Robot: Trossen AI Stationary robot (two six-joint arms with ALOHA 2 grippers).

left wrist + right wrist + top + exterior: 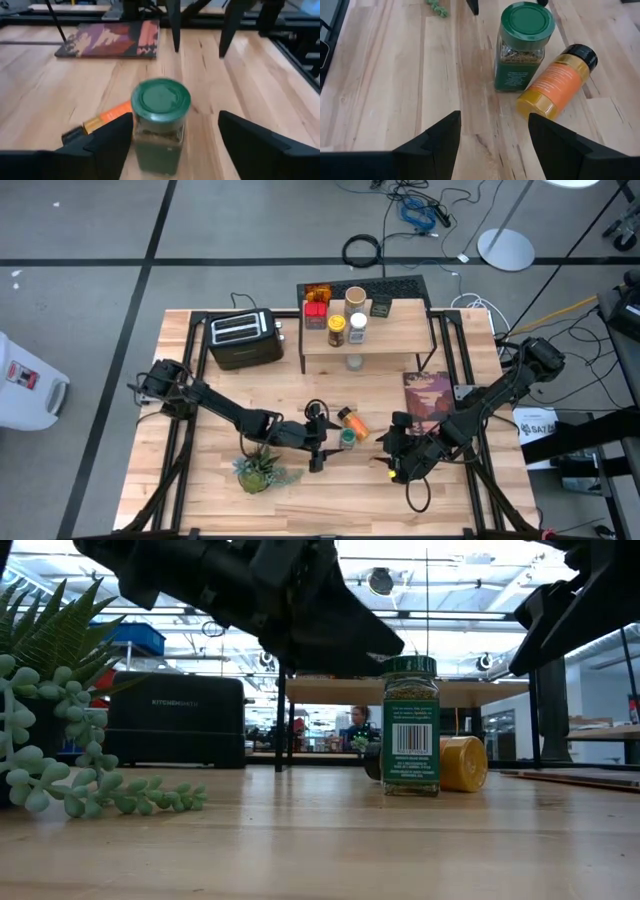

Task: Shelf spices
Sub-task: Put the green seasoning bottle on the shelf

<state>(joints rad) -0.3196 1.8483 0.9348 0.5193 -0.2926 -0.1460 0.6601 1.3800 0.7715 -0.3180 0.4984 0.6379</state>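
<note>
green-lidded jar (524,46): upright; herbs inside | orange bottle (555,81): lying, black-capped

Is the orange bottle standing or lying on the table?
Lying. The orange bottle rests on its side beside the upright green-capped jar.

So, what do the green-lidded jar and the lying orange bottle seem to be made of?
Green-lidded jar: clear glass or plastic, since the herbs show through; matte, ridged green lid, likely plastic. Orange bottle: glossy translucent plastic, probably, with a black cap and an orange label.

Both arms reach inward, left end effector (170,135) and right end effector (492,137) open.
</note>
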